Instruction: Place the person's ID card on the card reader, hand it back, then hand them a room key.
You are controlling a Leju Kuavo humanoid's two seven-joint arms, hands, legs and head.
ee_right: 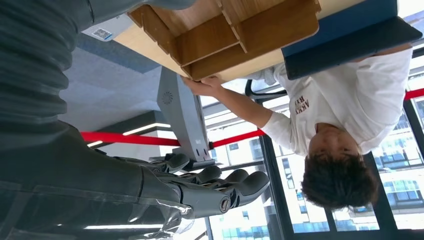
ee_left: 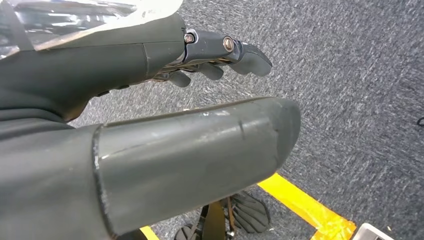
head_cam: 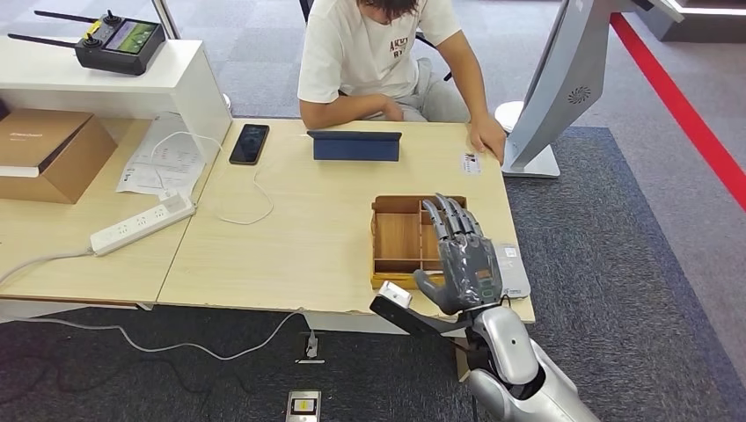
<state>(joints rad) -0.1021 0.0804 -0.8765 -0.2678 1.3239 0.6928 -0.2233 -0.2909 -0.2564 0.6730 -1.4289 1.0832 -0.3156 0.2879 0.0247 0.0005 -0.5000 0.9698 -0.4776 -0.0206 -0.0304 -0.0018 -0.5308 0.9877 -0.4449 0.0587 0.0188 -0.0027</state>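
Overhead, right hand (head_cam: 464,255) hovers above wooden tray (head_cam: 398,239) on bench (head_cam: 290,237), fingers (head_cam: 449,215) apart, empty; ID card (head_cam: 471,163) beside person's hand (head_cam: 486,136). Left wrist: left hand (ee_left: 150,55) over carpet (ee_left: 350,75), fingers apart, empty. Right wrist: fingers spread.

The robot's right arm (head_cam: 519,369) rises from below beside the wooden tray (head_cam: 398,236), silver at the forearm and bent up at the wrist. Its right hand (head_cam: 462,255) hangs above the tray's right side with the back turned upward, the fingers (head_cam: 450,215) stretched forward and lying close together, the thumb (head_cam: 428,284) jutting out towards the tray's near edge. Nothing sits in its grasp (the palm itself is hidden from above). The left hand (ee_left: 150,100) hangs well away from the tray, over grey carpet, its thick thumb (ee_left: 200,155) extended and the darker fingers (ee_left: 235,50) reaching out, loosely straight, with nothing between them.
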